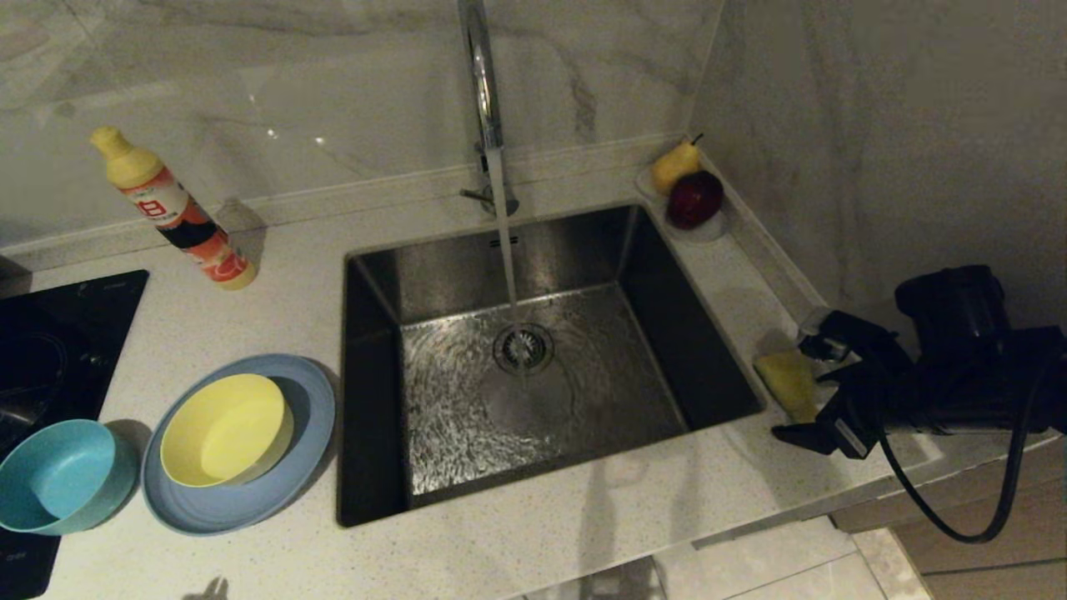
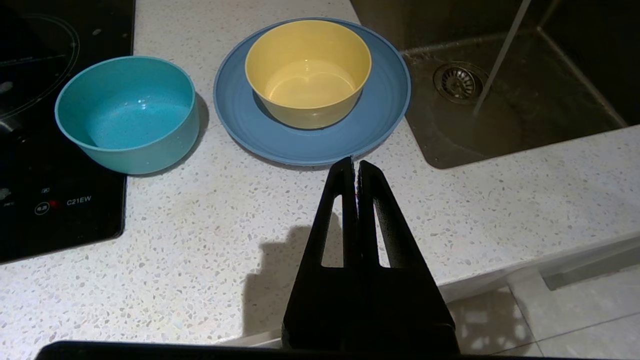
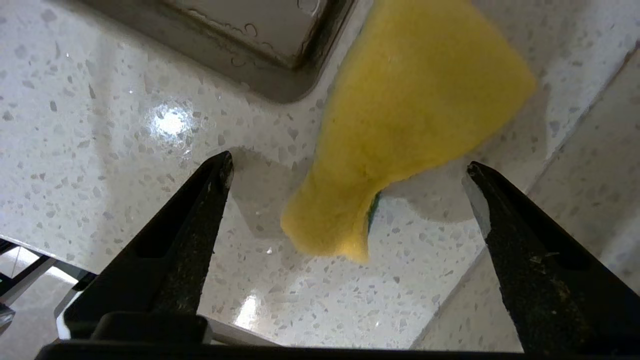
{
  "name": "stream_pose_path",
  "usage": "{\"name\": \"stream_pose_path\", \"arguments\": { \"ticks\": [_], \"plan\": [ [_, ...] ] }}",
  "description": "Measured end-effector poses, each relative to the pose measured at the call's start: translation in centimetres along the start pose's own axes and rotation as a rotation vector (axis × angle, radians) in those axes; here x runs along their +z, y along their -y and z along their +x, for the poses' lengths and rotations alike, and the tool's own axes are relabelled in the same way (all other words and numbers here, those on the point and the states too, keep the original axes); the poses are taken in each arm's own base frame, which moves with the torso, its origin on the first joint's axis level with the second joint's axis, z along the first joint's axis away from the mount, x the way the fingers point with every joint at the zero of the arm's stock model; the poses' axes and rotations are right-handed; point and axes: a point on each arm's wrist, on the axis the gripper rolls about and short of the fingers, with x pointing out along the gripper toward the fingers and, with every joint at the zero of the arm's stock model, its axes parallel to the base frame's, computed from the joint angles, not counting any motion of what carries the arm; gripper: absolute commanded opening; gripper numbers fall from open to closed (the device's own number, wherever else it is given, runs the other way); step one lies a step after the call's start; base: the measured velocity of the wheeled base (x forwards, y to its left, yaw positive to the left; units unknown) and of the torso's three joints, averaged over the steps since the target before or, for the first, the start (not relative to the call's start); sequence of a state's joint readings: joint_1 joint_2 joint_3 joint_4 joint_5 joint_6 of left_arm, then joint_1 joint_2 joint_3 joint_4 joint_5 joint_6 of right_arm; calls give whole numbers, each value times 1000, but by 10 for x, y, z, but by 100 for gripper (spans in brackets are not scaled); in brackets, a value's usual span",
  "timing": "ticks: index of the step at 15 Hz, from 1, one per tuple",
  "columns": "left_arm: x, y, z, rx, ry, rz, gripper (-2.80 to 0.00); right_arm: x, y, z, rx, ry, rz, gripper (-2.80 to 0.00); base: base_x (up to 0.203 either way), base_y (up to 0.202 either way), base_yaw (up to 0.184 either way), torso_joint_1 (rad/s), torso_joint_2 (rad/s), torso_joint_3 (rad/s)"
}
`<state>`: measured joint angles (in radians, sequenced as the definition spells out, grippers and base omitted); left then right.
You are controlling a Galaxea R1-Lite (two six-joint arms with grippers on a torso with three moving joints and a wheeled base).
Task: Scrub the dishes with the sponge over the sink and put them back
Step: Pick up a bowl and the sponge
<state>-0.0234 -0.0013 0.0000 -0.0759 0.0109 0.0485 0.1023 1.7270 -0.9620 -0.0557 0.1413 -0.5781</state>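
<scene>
The pale blue plate point(image 1: 242, 508) lies on the counter left of the sink point(image 1: 367, 400), with the yellow bowl point(image 1: 225, 429) standing in it. Beside them sits the teal bowl point(image 1: 58, 475), upright. The yellow sponge point(image 1: 783, 375) lies on the counter at the sink's right rim, yellow side up, a green edge showing underneath point(image 3: 372, 210). My right gripper point(image 1: 798, 385) is open just over it, one finger either side and neither touching the sponge point(image 3: 415, 95). My left gripper point(image 2: 352, 164) is shut and empty, hanging over the counter's front edge near the plate point(image 2: 380, 125).
Water runs from the tall chrome tap point(image 1: 483, 83) onto the drain point(image 1: 523, 347). An orange detergent bottle point(image 1: 171, 208) leans at the back left, and a black cooktop point(image 1: 50, 333) sits at the far left. A pear point(image 1: 673, 165) and a red apple point(image 1: 693, 198) fill the back right corner by the wall.
</scene>
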Motion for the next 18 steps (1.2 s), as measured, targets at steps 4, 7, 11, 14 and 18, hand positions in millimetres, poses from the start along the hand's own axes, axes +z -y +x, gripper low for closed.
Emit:
{"name": "stream_pose_path", "arguments": {
  "ticks": [4, 7, 11, 14, 18],
  "plan": [
    [0, 0, 0, -1, 0, 0, -280, 1, 0, 0, 3, -5, 0, -280, 0, 0, 0, 0, 0, 0],
    [0, 0, 0, 0, 0, 0, -280, 1, -1, 0, 3, -5, -2, -280, 0, 0, 0, 0, 0, 0],
    [0, 0, 0, 0, 0, 0, -280, 4, -6, -2, 3, -3, -15, -280, 0, 0, 0, 0, 0, 0],
    [0, 0, 0, -1, 0, 0, -280, 12, -10, -15, 2, 40, 27, -280, 0, 0, 0, 0, 0, 0],
    [0, 0, 0, 0, 0, 0, -280, 34, -20, -52, 17, 153, 112, -280, 0, 0, 0, 0, 0, 0]
  ]
}}
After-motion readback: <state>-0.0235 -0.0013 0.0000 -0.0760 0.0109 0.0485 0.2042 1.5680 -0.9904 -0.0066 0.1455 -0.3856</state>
